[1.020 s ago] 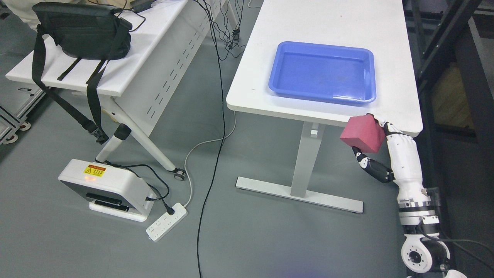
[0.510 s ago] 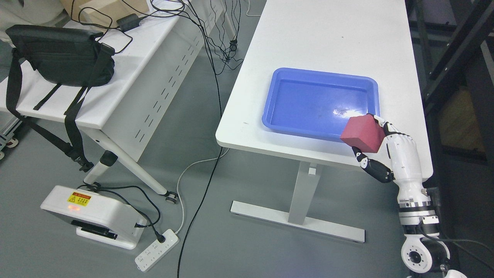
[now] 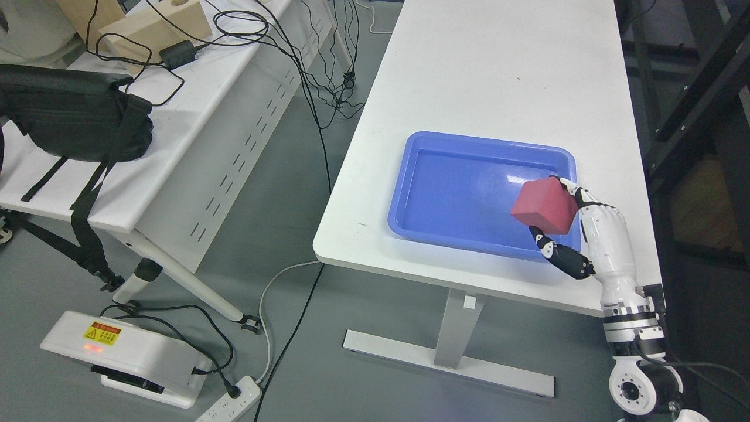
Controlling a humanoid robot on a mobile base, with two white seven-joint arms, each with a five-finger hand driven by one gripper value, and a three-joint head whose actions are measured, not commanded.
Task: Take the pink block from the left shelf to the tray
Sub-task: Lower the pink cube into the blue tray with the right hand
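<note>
- The right hand [image 3: 571, 225] is grasping the pink foam cube [image 3: 542, 206], carrying it above the near right corner of the shallow blue plastic tray [image 3: 445, 228].
- The tray floor is lying directly below and leftward on the white surface [image 3: 492, 76].
- The left hand is not showing.

Far end of bench [image 3: 498, 70] cut off by top edge. Near right corner of blue tray [image 3: 410, 223] hidden behind pink block [image 3: 542, 205] and right hand [image 3: 577, 234]. Most fingers [image 3: 559, 256] concealed behind block; contact faces not visible. Black bag [image 3: 64, 123] cropped at left edge. Power strip [image 3: 231, 401] cut by bottom edge. Warning label [image 3: 101, 334] print too small to read.
</note>
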